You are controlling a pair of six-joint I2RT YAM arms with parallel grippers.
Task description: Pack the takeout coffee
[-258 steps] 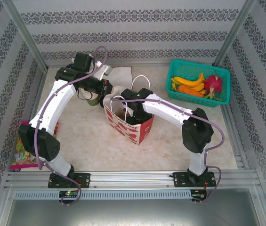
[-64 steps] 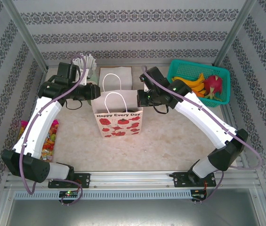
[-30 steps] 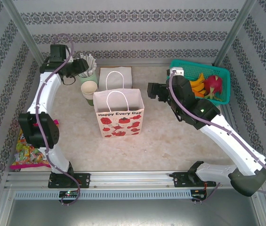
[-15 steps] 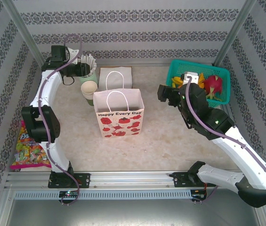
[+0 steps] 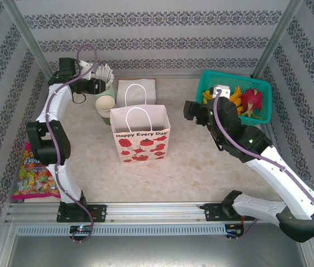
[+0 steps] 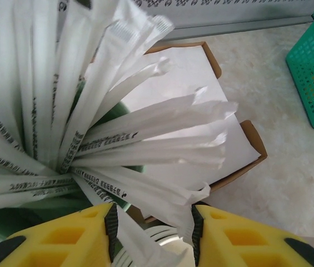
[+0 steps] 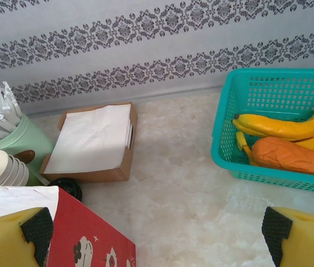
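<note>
Well, the left pincer [image 6: 152,222] sits half-closed among white paper-wrapped sticks [image 6: 157,119] in a pale green holder [image 7: 18,142]; whether it grips one is unclear. The right pincer [image 7: 157,228] gapes empty near a teal plastic basket [image 7: 223,133] of yellow bananas [image 7: 282,129].

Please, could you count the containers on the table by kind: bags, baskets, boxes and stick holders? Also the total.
Bags: 2, the paper gift bag and the candy bag
Baskets: 1, the teal basket
Boxes: 1, the napkin box
Stick holders: 1, the green holder of wrapped sticks
Total: 5
</note>
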